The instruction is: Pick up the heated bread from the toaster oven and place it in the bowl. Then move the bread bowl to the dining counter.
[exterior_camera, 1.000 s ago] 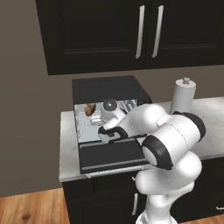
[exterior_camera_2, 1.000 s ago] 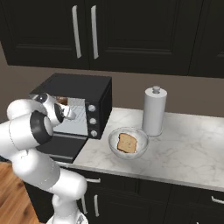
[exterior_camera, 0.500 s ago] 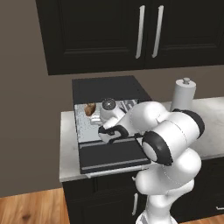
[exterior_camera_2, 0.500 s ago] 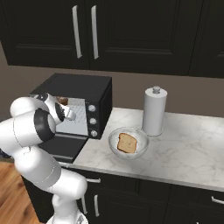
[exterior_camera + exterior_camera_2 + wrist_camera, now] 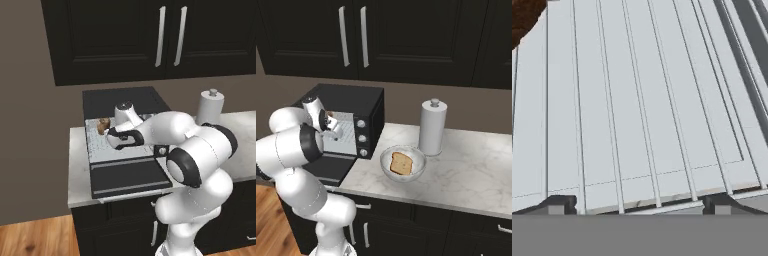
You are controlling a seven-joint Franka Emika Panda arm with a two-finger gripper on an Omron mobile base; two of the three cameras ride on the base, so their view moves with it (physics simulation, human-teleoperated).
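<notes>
Nearest you in the hand view, your hand (image 5: pixel 636 204) is spread wide and holds nothing, its two dark tips low over the silver wire rack (image 5: pixel 647 110) inside the toaster oven (image 5: pixel 363 107). Farther up, at the upper left corner of that frame, sits the heated bread (image 5: pixel 526 19), apart from the tips; it looks light and crusty but crumbly, so take it gently across its chunky sides. Beyond on the bench (image 5: pixel 466 170), the bowl (image 5: pixel 387 161) already holds a flat slice (image 5: pixel 401 163).

The white arm bends forward at the elbow and reaches low and level, its wrist turned down, the gripper (image 5: pixel 637 204) empty with both dark fingertips (image 5: pixel 559 204) spread wide.
</notes>
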